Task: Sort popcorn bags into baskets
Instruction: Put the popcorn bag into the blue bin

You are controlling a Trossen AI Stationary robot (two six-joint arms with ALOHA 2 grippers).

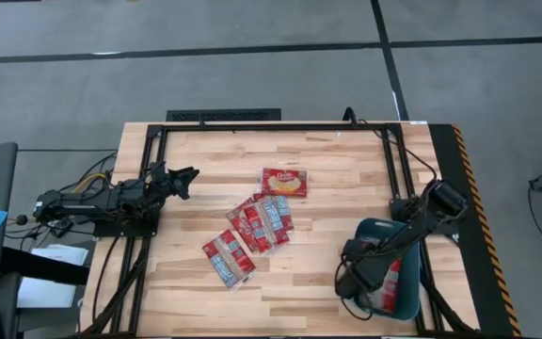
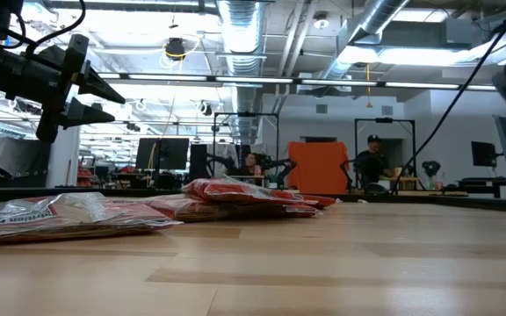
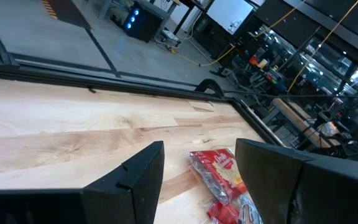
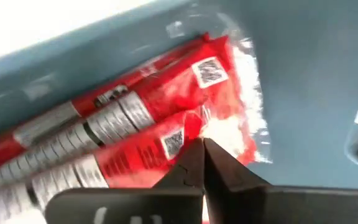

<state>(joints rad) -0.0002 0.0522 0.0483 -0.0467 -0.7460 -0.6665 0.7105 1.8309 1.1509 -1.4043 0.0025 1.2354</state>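
Brand text "Orville" reads on one of your popcorn bags [image 1: 252,226]: glossy red crinkled packets with white barcode panels, fanned at centre frame on the pale wood-plank table [image 1: 327,282]. Smooth teal basket [image 1: 410,299] at lower right holds more packets. Right claw [image 4: 202,155] is inside it, tips together on a packet. Left claw [image 1: 188,178] waits at left, tips apart.

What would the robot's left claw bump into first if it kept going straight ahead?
Probably no popcorn bag, not even the lone one lying flat on the table, seen between the open fingers of the left gripper. Depth is hard to judge, but it would likely pass well above it.
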